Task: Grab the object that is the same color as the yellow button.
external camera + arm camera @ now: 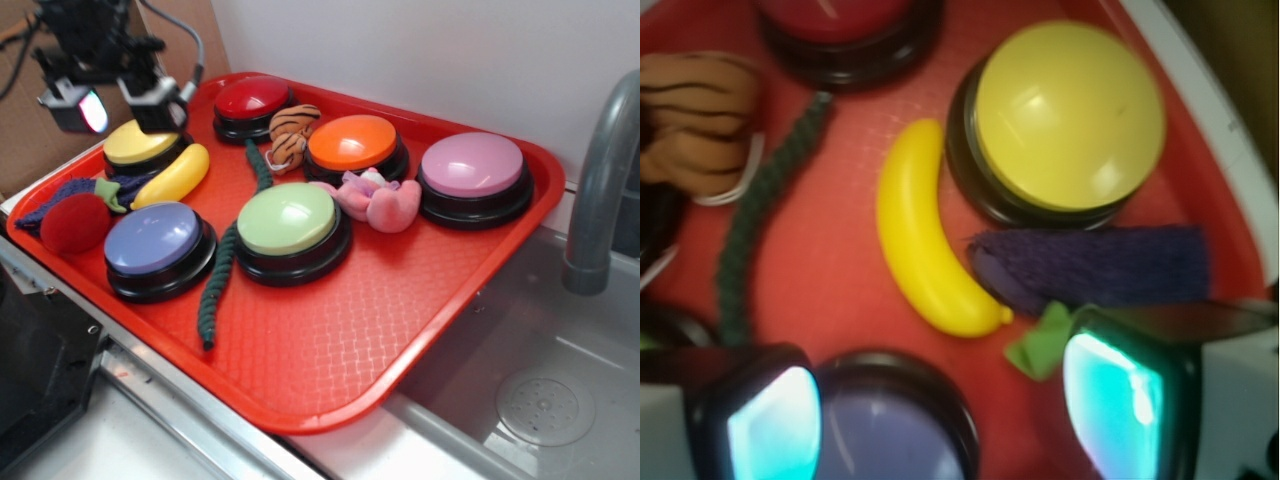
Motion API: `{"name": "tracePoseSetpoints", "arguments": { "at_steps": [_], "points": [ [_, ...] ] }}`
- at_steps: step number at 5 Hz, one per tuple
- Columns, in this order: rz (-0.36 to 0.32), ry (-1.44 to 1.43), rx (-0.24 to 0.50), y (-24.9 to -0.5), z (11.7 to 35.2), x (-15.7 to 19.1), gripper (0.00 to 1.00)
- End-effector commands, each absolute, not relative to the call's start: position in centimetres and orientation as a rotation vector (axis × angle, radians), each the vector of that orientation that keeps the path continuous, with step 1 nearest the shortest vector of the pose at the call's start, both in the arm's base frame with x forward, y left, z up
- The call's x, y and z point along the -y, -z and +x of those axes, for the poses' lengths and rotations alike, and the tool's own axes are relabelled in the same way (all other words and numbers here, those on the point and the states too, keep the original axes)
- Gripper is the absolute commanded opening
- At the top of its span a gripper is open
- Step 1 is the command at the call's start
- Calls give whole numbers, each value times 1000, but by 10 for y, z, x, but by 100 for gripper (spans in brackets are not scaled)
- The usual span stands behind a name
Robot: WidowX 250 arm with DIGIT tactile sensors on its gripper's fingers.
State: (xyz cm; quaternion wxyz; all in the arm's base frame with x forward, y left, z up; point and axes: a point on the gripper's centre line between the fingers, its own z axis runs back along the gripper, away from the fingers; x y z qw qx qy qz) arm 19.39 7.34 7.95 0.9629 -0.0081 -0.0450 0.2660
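Fingers (945, 415) spread apart, empty, hovering above the red plastic tray (400, 330): small glossy yellow plastic banana (925, 235) lies ahead between them, beside the yellow-domed round button (1068, 115), long axis crossing their gap.

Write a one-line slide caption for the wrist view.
Open gripper above the toy banana, which lies beside the yellow button on the red tray.

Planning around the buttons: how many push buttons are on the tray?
6: yellow and red at the back left, orange and pink to the right, blue and green in front.
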Motion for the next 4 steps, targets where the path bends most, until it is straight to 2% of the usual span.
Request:
{"name": "tracePoseSetpoints", "arguments": {
  "at_steps": [1,2,3,4],
  "points": [
    [39,-667,131,-50,204,-80,100],
    [-19,-693,158,-31,204,-83,100],
    [-26,-675,150,-22,207,-79,100],
    [-32,-658,174,-17,207,-77,19]
  ]
}}
